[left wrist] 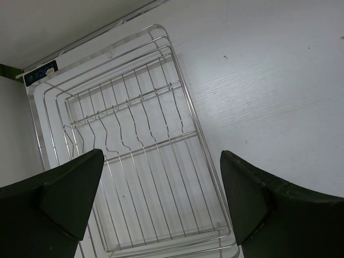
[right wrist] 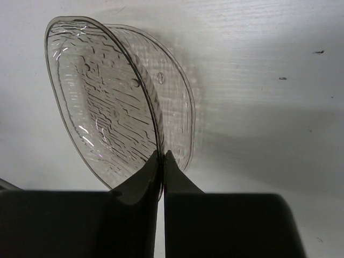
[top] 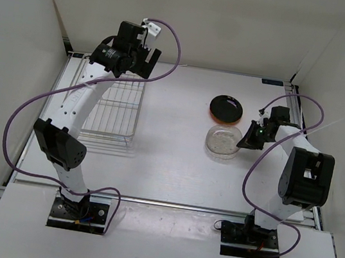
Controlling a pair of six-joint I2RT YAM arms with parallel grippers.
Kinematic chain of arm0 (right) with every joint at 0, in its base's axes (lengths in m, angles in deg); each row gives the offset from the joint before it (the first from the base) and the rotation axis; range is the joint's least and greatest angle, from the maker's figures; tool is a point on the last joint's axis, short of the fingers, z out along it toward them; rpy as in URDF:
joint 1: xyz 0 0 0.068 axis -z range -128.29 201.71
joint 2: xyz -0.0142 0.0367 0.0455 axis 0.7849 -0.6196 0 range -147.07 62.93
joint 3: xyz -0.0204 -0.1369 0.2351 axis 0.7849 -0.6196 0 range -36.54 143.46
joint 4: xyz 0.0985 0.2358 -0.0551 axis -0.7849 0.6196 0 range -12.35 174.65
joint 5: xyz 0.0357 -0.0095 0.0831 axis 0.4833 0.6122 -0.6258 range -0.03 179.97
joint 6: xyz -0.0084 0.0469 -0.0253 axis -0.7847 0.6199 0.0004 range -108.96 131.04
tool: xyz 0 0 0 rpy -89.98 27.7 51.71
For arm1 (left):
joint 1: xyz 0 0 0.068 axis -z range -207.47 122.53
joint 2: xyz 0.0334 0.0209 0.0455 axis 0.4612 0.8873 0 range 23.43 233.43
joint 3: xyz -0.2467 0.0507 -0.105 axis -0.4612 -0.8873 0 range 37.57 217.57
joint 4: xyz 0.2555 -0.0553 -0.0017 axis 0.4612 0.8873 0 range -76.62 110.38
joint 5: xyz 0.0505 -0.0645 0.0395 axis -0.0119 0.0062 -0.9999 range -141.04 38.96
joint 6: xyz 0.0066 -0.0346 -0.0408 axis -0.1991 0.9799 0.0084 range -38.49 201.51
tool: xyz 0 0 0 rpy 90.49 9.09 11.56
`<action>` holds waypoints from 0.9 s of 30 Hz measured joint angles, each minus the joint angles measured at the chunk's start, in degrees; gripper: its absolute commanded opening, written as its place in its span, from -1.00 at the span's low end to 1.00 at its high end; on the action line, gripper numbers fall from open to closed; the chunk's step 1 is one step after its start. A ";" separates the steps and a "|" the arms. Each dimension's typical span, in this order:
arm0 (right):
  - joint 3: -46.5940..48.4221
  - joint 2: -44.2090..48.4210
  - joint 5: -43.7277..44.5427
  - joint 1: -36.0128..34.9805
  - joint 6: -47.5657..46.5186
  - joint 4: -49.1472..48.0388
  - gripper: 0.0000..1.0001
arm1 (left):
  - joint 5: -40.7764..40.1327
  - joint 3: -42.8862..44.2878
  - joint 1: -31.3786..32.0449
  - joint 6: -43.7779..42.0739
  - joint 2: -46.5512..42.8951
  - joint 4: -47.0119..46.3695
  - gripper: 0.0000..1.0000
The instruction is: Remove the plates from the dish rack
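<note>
At the left of the overhead frame, the silver wire dish rack (top: 113,110) lies on the white table (top: 167,167). The left gripper (left wrist: 161,199) hangs over the rack's far end, jaws spread wide and holding nothing. Right of centre, the right gripper (right wrist: 163,161) is pinched tight on the rim of a clear textured plate (right wrist: 107,107). Just above it in the frame, the glossy black plate (top: 228,107) rests on the orange plate (top: 214,116), which shows only a sliver of rim.

The white table (top: 174,162) bears the dish rack (top: 113,110), two clear plates (top: 223,141) and a two-plate stack (top: 227,109).
</note>
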 measured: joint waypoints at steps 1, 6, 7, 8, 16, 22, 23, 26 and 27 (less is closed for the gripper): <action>0.00 -0.37 -0.02 0.00 0.15 0.00 -0.88 | 0.00 -0.04 0.00 0.00 0.00 -0.02 1.00; -0.02 -1.81 -0.17 0.00 0.59 0.00 -0.78 | 0.04 -0.39 0.00 0.00 -0.02 -0.02 1.00; 0.00 -1.95 -0.31 0.00 0.66 0.00 -0.74 | 0.09 -0.50 0.00 0.00 -0.04 0.02 1.00; 0.00 -2.03 -0.39 0.00 0.72 -0.02 -0.65 | 0.13 -0.57 0.00 0.00 -0.04 0.07 1.00; 0.00 -2.36 -1.16 0.00 0.72 0.07 0.13 | 0.94 -0.59 0.00 0.00 -0.04 0.37 1.00; 0.61 -2.03 -0.98 0.00 -0.07 1.27 1.00 | 1.44 -0.79 -0.42 0.04 -0.09 0.35 1.00; 0.98 -1.73 -0.55 0.02 -0.48 1.73 1.00 | 1.77 -1.07 -0.66 0.24 -0.15 0.26 1.00; 3.26 -0.37 1.09 0.33 -1.57 3.21 1.00 | 3.26 -3.43 -2.34 1.40 -0.87 -0.15 1.00; 4.55 0.13 1.77 0.68 -2.12 4.00 1.00 | 3.74 -4.74 -3.39 1.86 -1.29 -0.46 1.00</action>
